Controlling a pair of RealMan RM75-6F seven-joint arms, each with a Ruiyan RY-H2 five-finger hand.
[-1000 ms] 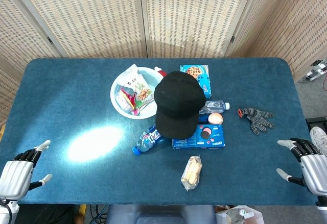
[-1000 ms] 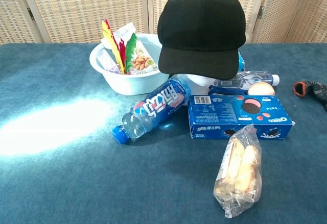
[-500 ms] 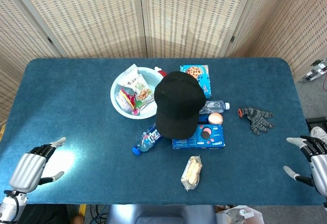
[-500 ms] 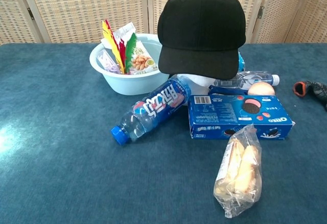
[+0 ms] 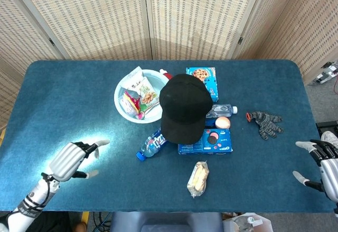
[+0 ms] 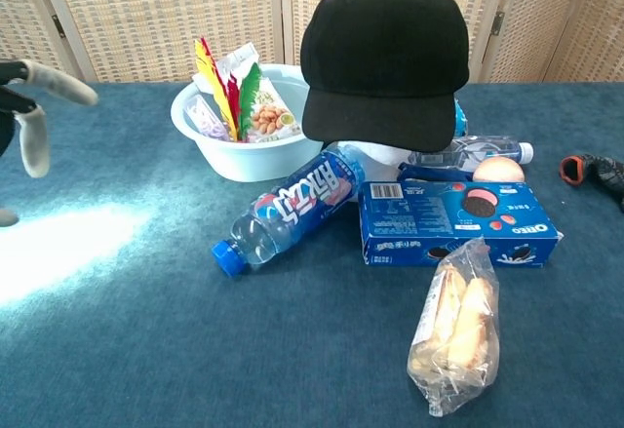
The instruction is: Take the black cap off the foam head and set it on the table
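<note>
Black cap (image 5: pixel 182 110) atop foam head (image 6: pixel 375 156)

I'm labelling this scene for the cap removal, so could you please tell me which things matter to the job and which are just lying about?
Belongs to the job:
black cap
foam head, mostly hidden under it
table
left hand
right hand

Just lying about:
bowl of snacks
water bottle
Oreo box
bread bag
work glove
</note>
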